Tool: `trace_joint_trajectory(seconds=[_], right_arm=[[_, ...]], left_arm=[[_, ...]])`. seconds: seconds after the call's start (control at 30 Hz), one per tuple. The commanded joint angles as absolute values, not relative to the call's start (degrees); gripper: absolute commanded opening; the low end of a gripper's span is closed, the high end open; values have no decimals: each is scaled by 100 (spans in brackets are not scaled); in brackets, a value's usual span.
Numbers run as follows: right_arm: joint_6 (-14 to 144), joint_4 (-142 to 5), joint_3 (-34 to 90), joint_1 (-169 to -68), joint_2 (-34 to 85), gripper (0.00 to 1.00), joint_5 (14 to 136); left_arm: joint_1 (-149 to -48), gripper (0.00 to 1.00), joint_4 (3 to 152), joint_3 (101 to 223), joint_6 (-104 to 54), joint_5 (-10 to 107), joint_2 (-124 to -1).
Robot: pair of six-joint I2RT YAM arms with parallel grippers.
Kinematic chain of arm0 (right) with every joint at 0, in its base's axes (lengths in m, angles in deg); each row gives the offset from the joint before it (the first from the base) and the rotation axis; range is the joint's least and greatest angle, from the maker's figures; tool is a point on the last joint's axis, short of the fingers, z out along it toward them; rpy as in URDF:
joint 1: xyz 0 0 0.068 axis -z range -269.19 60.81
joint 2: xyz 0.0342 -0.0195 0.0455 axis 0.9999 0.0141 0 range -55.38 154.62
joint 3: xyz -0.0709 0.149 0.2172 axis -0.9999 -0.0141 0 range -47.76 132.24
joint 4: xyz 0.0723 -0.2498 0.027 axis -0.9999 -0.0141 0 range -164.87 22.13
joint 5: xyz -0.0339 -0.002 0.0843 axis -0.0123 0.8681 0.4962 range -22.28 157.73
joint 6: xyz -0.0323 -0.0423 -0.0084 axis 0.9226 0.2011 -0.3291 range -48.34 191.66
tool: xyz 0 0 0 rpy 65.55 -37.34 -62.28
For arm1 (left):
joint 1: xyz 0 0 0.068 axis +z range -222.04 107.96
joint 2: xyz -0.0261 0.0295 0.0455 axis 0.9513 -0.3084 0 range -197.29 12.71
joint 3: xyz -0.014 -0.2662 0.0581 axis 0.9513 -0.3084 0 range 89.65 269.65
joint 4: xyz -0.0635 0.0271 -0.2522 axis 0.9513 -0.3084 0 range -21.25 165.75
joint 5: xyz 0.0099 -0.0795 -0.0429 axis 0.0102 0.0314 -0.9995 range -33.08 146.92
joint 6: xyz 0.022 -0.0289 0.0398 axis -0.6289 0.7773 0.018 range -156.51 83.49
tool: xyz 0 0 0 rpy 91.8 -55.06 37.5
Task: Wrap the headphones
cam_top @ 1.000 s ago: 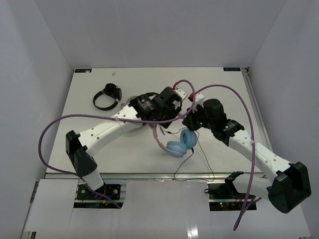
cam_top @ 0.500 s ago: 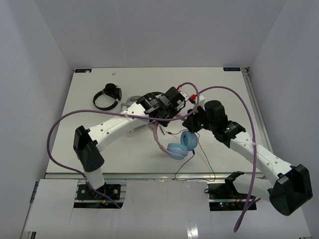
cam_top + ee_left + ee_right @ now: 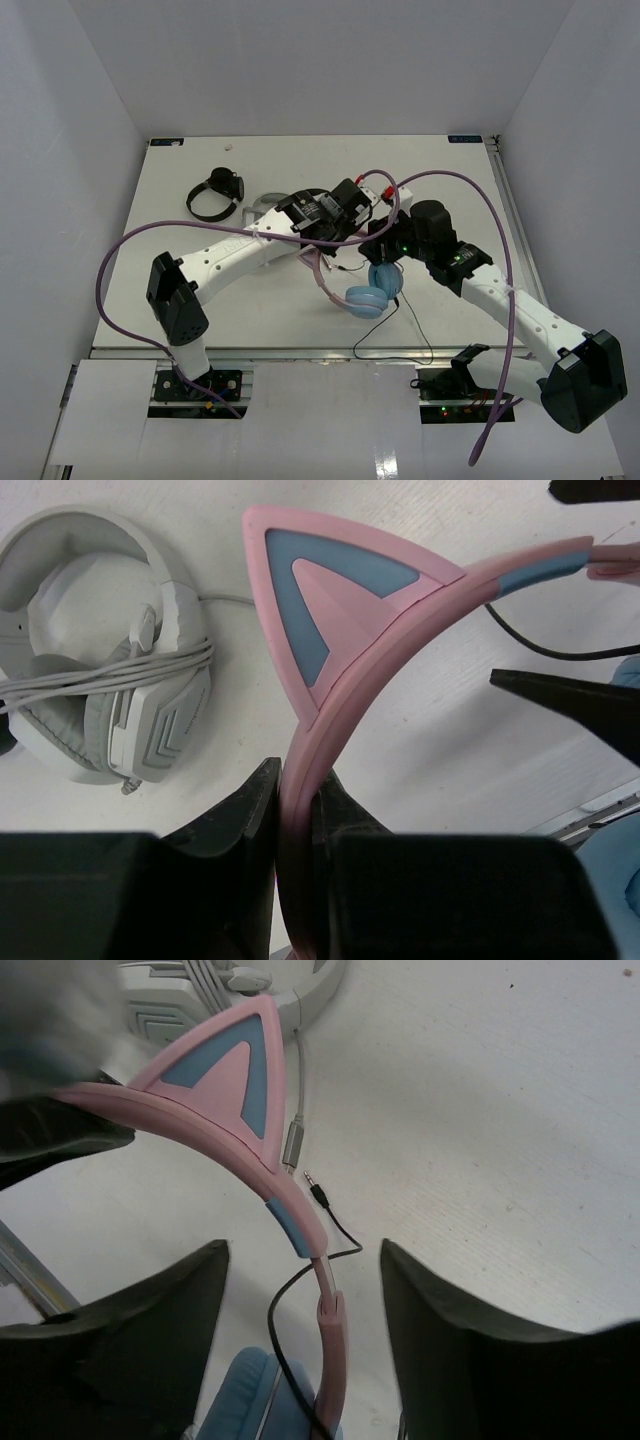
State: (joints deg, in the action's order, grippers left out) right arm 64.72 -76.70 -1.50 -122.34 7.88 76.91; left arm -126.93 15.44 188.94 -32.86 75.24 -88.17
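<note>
Your right gripper (image 3: 300,1275) has stayed just above the ear cups, and the headphones (image 3: 367,298) have shifted slightly, near the counter's (image 3: 250,300) front middle. Your left gripper (image 3: 297,815) is clamped on the pink headband (image 3: 335,705) just below a cat ear. The right gripper stands open, fingers either side of the headband. The dark cable (image 3: 392,345) trails toward the near edge, and the grey-white headphones (image 3: 100,680) lie close by.
</note>
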Motion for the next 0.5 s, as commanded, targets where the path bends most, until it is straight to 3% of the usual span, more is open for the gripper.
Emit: trace_joint_trajectory(seconds=[0.0, 0.2, 0.47], right_arm=[[6338, -7584, 534, -12268, 708, 77, 7121], [6278, -7981, 1269, -12259, 318, 90, 6510], [6362, -8004, 893, -12250, -694, 89, 6860]], left_arm=[[-12676, 0, 2062, 18501, -2754, 8230, -8343], [-12242, 0, 1889, 18737, -2211, 9564, -8125], [-11502, 0, 2129, 19673, -2025, 9424, -7435]])
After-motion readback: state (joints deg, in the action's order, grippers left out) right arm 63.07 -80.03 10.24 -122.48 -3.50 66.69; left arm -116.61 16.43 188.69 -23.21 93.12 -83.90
